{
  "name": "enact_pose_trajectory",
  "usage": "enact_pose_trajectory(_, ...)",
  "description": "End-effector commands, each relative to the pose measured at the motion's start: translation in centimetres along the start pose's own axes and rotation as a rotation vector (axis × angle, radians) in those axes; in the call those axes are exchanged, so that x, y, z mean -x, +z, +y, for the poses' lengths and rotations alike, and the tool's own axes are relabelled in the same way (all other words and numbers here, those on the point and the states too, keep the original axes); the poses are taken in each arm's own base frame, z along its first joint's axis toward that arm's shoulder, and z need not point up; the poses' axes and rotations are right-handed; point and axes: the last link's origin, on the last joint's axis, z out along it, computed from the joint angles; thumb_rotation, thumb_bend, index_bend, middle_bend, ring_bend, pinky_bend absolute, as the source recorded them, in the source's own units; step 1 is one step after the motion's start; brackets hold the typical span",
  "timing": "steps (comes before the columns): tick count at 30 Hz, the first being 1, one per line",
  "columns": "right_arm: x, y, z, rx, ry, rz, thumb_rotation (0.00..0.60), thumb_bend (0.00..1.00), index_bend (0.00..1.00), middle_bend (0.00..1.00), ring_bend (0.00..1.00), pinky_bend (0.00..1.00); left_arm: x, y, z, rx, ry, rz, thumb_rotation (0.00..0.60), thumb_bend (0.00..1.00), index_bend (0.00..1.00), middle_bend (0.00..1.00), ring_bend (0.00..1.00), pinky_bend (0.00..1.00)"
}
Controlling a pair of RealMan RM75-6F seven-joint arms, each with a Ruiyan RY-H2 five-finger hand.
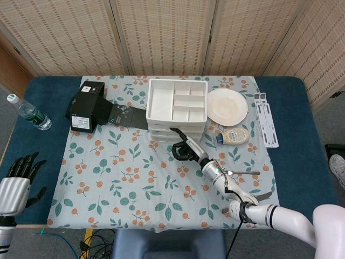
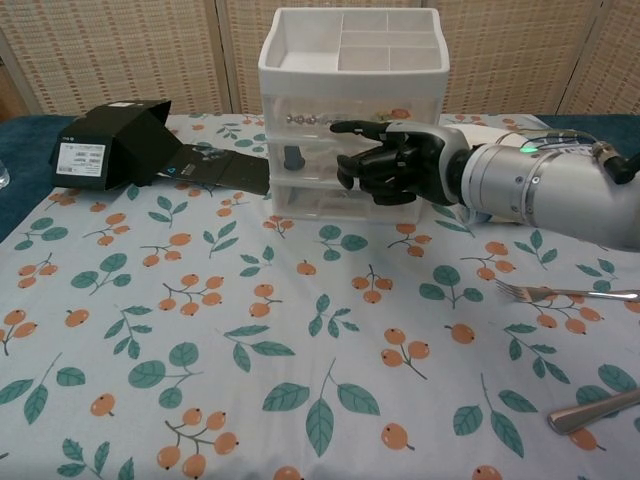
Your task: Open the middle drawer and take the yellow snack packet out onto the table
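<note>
From above, the right hand [image 1: 186,150] hovers at the front of the white drawer unit [image 1: 177,110], fingers curled on nothing; the left hand [image 1: 21,175] idles open off the table [image 1: 302,156].

From the chest, the fingers [image 2: 385,172] sit before the middle drawer [image 2: 320,160]. The yellow snack packet isn't clearly visible. A poor hook could drag the light unit forward.

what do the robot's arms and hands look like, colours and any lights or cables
Both hands are black with jointed fingers. The right hand joins a silver cylindrical wrist with a small green light, then a white arm with a black band; a thin dark cable runs along it. The left hand sits on a ridged silver-white forearm.
</note>
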Motion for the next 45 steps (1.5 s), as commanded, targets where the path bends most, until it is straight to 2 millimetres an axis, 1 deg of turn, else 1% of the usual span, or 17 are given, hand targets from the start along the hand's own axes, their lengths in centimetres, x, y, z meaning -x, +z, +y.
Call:
enact_pose_trajectory(1,0.1,0.4,-0.1,0.001,-0.004,-0.001,0.600,0.58,0.00,0.70,0.92,1.00,0.0,0.0,0.0,-0.001,-0.001,-0.001,0.600,0.27,0.18,0.07,0.08,0.09)
enact_pose_trajectory(11,0.4,1.2,-0.2,0.006,0.003,-0.011,0.600,0.58,0.03,0.70,0.92,1.00,-0.1,0.0,0.0,-0.004,0.001,0.002,0.600,0.27,0.18,0.07,0.08,0.09)
enact_pose_trajectory(18,0.5,1.4,-0.2,0.005,0.002,-0.015,0.600,0.59,0.10,0.70,0.92,1.00,-0.2,-0.1,0.1,-0.003,0.004,0.002,0.600,0.27,0.18,0.07,0.08,0.09)
enact_pose_trajectory(24,0.6,1.2,-0.1,0.003,-0.002,-0.020,0.600,0.59,0.14,0.70,0.92,1.00,-0.1,-0.1,0.1,-0.002,0.006,0.000,0.600,0.27,0.18,0.07,0.08,0.09)
enact_pose_trajectory(30,0.7,0.8,0.2,0.003,0.000,-0.026,0.600,0.59,0.14,0.70,0.92,1.00,-0.1,0.0,0.1,-0.001,0.008,-0.003,0.600,0.27,0.18,0.07,0.08,0.09)
enact_pose_trajectory(41,1.4,-0.9,0.5,-0.014,0.011,-0.053,0.600,0.59,0.14,0.70,0.92,1.00,0.0,0.0,0.3,0.003,0.007,-0.007,0.600,0.27,0.18,0.07,0.08,0.09)
enact_pose_trajectory(45,1.3,-1.2,0.6,-0.017,0.005,-0.051,0.600,0.59,0.14,0.69,0.92,1.00,0.1,0.0,0.4,0.005,0.007,-0.008,0.600,0.27,0.18,0.07,0.08,0.09)
